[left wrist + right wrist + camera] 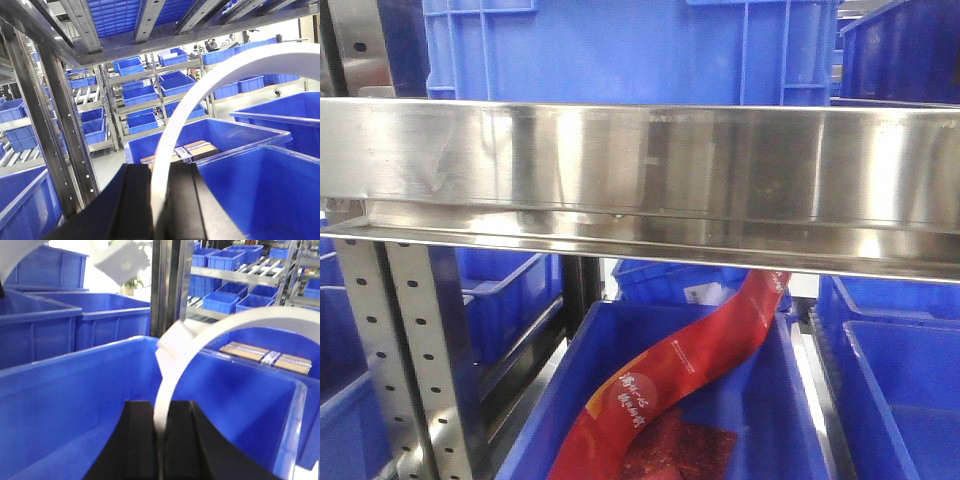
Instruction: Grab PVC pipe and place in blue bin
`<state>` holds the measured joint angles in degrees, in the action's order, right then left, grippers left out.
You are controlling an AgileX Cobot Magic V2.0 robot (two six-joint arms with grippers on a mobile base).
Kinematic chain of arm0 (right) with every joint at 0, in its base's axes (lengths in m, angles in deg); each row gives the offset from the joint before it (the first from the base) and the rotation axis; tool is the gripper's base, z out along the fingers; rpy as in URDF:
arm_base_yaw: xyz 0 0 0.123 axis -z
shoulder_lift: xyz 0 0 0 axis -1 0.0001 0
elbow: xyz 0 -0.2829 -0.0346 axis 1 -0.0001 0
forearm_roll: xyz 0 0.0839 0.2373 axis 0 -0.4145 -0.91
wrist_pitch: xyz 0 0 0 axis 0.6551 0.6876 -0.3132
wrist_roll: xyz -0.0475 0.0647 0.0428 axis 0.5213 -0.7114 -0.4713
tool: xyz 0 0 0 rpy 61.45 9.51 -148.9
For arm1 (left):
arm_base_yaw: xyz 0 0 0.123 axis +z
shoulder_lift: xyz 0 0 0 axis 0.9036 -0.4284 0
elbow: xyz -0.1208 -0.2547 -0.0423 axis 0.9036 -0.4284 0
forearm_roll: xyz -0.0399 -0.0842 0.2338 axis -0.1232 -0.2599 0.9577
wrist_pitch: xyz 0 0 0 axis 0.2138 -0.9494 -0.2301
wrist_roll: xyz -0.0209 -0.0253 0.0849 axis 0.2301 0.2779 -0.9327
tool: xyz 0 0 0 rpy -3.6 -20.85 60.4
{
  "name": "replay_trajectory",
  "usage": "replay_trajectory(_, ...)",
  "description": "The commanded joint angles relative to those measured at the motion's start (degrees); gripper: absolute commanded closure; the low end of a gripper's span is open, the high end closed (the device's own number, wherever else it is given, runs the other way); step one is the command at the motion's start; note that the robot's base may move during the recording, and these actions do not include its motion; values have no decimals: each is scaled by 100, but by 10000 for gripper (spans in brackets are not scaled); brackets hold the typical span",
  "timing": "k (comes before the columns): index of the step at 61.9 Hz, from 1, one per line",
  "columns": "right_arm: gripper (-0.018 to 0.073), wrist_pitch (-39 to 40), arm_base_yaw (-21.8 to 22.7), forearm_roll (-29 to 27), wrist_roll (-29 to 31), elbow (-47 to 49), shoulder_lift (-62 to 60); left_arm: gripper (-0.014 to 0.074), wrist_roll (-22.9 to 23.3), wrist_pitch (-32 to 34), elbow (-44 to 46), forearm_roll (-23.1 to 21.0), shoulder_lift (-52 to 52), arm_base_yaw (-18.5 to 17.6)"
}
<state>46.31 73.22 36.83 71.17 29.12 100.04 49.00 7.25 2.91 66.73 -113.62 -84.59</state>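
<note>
Our left gripper and right gripper each pinch a PVC pipe arcing up, rightward (over the blue bin); the next bin holds a cardboard box.

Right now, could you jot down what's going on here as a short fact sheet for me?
Left claw: shut on white curved piece
Right claw: shut on white curved piece, above blue bin
Front view: steel shelf beam; red wrapper lying in open crate
One piece or two: cannot tell
</note>
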Motion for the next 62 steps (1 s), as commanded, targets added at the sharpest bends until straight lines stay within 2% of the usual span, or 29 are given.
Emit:
replay_trajectory(1,720,270,1,48,41,79,42,707,0,198,63,10,-6,-31)
replay_trajectory(8,710,103,1,48,41,199,115,707,0,188,63,10,-30,-31)
replay_trajectory(21,439,92,1,48,41,263,155,706,0,200,63,10,-64,-31)
replay_trajectory(25,396,92,1,48,41,263,173,704,0,198,63,10,-64,-31)
replay_trajectory(28,384,92,1,48,41,263,195,689,0,198,63,10,-64,-31)
replay_trajectory(37,386,79,1,48,41,263,211,486,0,198,63,10,-64,-31)
replay_trajectory(43,386,79,1,48,41,263,211,414,0,209,63,10,-64,-31)
replay_trajectory(62,386,67,1,48,41,263,150,403,0,244,63,10,-64,-31)
